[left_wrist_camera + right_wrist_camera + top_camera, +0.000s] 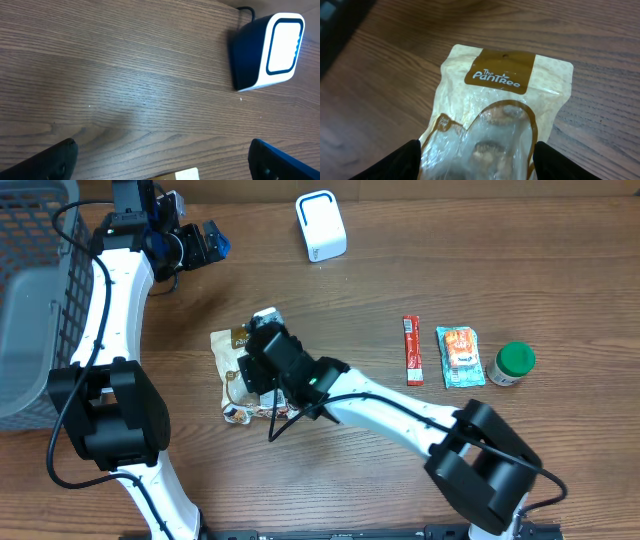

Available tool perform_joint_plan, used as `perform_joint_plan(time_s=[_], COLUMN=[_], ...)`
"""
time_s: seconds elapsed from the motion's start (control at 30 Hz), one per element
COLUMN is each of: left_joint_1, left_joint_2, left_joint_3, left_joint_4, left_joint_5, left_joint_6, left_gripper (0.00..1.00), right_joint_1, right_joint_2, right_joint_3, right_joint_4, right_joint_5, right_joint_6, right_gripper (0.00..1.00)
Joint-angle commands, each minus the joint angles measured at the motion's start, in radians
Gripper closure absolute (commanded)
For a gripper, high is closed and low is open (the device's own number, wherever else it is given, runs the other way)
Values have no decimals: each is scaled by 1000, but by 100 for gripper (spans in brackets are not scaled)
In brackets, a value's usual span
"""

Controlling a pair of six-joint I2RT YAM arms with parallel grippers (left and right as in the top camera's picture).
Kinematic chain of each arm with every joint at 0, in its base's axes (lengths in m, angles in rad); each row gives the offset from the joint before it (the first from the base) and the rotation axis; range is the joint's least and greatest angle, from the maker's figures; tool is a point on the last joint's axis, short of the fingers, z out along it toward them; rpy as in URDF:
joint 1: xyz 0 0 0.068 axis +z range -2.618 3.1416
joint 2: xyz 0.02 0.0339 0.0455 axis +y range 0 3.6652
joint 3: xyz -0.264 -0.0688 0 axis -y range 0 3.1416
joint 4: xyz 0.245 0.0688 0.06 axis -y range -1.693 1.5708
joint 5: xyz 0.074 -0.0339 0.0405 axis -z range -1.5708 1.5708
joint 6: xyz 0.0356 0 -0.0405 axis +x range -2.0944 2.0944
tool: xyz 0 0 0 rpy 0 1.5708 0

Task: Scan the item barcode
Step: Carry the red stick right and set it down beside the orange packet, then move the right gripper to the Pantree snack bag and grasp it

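At the far left a wire basket (28, 300) was seen, and just beside it the left gripper (205, 242) was held above bare wood with its fingers (55, 159) spread wide and nothing between them. Further right the snack bag (232, 375) was found lying flat on the table (560, 260), printed front up, with the right gripper (262, 350) lowered over it; its fingers (395, 160) were parted to either side of the bag, and whether they touched the film could not be told. No barcode was to be seen on the upward face. The task was judged barely begun: the bag was not yet lifted, turned or presented, so the grasp, the carry and the scan were all left. The scanner (321, 225) stood well apart, up and to the right of the bag, with open table between. Further right a red stick (412, 350), an orange packet (460, 356) and a green-lidded jar (514, 363) were lined up, clear of that path.
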Motion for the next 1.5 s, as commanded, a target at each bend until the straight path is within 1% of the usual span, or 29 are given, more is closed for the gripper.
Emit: perform_joint_plan(time_s=[0.0, 0.13, 0.23, 0.4, 0.47, 0.63, 0.73, 0.87, 0.93, 1.03, 1.1, 1.13, 1.2, 1.37, 1.47], left_joint_1=[-6, -6, -6, -6, -6, -6, -6, -6, -6, -6, -6, -6, -6, -6, -6], left_joint_2=[-29, -29, -29, -29, -29, -29, -29, -29, -29, -29, -29, -29, -29, -29, -29], left_joint_3=[6, 6, 6, 6, 6, 6, 6, 6, 6, 6, 6, 6, 6, 6, 6], left_joint_4=[0, 0, 0, 0, 0, 0, 0, 0, 0, 0, 0, 0, 0, 0, 0], left_joint_5=[-2, -2, -2, -2, -2, -2, -2, -2, -2, -2, -2, -2, -2, -2, -2], left_joint_6=[-5, -5, -5, -5, -5, -5, -5, -5, -5, -5, -5, -5, -5, -5, -5], left_gripper=[0, 0, 0, 0, 0, 0, 0, 0, 0, 0, 0, 0, 0, 0, 0], right_joint_1=[-7, -11, -21, -46, -66, -133, -175, -230, -246, -251, -244, -232, -214, -98, 0], right_joint_2=[61, 120, 116, 35, -13, -85, -85, -85, -85, -85, -85, -85, -85, -85, -85], right_joint_3=[-2, -2, 0, 2, 2, 2, 2, -2, -17, -65, -100, -129, -158, -220, -217], right_joint_4=[8, -20, -108, -292, -375, -615, -695, -690, -682, -641, -615, -589, -556, -452, -418], right_joint_5=[102, 105, 150, 265, 267, 262, 246, 109, 66, -3, -94, -171, -231, -391, -400], right_joint_6=[5, 5, 18, 203, 283, 512, 528, 440, 441, 441, 441, 441, 441, 441, 398], right_gripper=[25, 26, 27, 27, 27, 22, 21, 32, 38, 39, 39, 39, 39, 40, 39])
